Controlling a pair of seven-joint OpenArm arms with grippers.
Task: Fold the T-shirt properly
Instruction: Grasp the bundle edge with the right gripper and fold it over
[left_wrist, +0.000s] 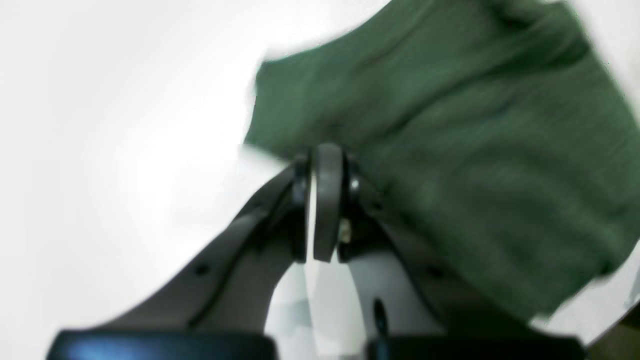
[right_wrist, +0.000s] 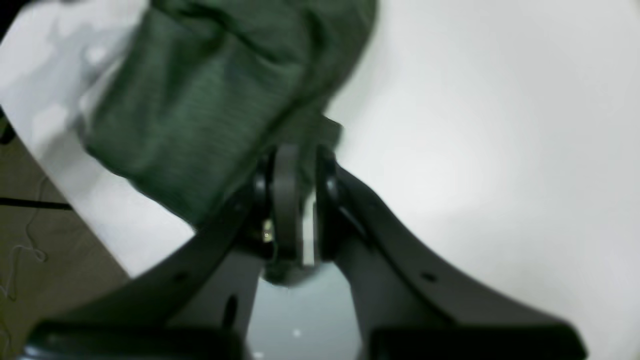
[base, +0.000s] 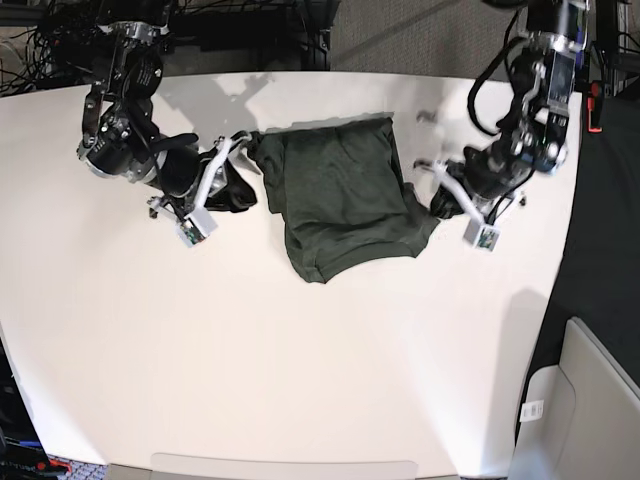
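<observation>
The dark olive-green T-shirt (base: 340, 190) is held up, crumpled and partly folded, above the white table (base: 300, 380), behind its middle. My left gripper (base: 437, 203) is at the shirt's right edge. In the left wrist view, the left gripper (left_wrist: 327, 155) is shut with its tips on the edge of the T-shirt (left_wrist: 450, 150); the picture is blurred. My right gripper (base: 243, 160) is at the shirt's left edge. In the right wrist view, the right gripper (right_wrist: 295, 155) is shut on a bunch of the T-shirt (right_wrist: 200, 110), with a bit of cloth poking out below the pads.
Cables and dark equipment (base: 230, 30) sit behind the table's back edge. A grey box (base: 580, 400) stands off the table at the lower right. The right wrist view shows the table's edge and wooden floor (right_wrist: 30, 240) close to the shirt.
</observation>
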